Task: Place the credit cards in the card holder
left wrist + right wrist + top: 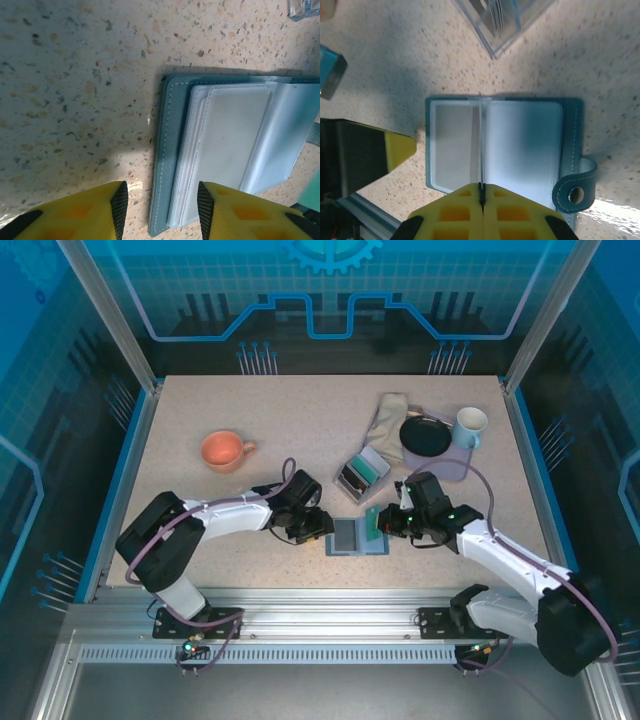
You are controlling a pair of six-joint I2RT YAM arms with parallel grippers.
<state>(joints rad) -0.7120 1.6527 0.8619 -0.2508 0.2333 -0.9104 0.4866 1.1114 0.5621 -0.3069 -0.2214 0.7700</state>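
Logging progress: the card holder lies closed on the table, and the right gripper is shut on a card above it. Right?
No: the card holder lies open, not closed; the right wrist view shows its clear sleeves spread. The rest stands: it lies on the table, and the right gripper is shut on a card above it.

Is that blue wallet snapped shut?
No, the card holder lies open on the table, its snap strap hanging loose.
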